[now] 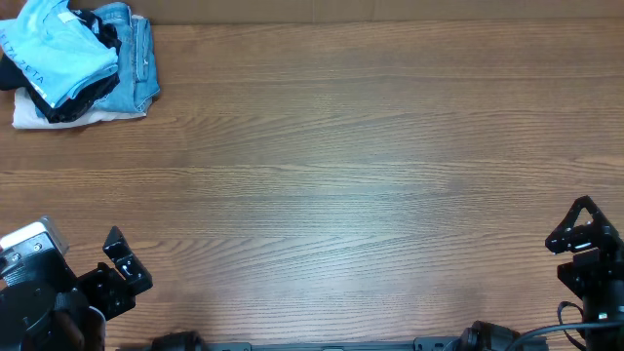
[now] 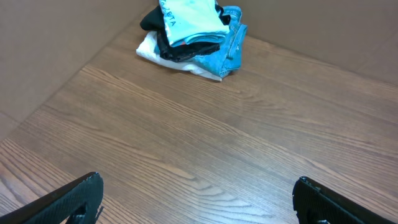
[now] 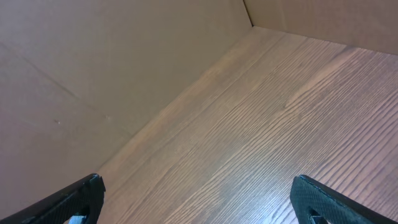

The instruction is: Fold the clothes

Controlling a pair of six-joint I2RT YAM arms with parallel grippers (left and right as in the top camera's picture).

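Observation:
The clothes, a light sky-blue T-shirt point(image 1: 54, 54) with white lettering, lie folded on top of a pile in the table's far left corner. The left wrist view shows the T-shirt point(image 2: 193, 18) far ahead of the fingers. My left gripper point(image 1: 125, 261) rests at the near left edge, open and empty, well short of the pile. Its jaws point(image 2: 197, 190) stand wide over bare wood. My right gripper point(image 1: 583, 229) sits at the near right edge, also open and empty. In its own view the right gripper point(image 3: 196, 190) faces only table and wall.
Under the T-shirt are a black garment point(image 1: 73, 105), blue denim jeans point(image 1: 141, 58) and a white cloth point(image 1: 34, 115). A brown cardboard wall point(image 3: 93, 62) rises along the table's back and sides. The wooden table point(image 1: 341, 175) stretches between the arms.

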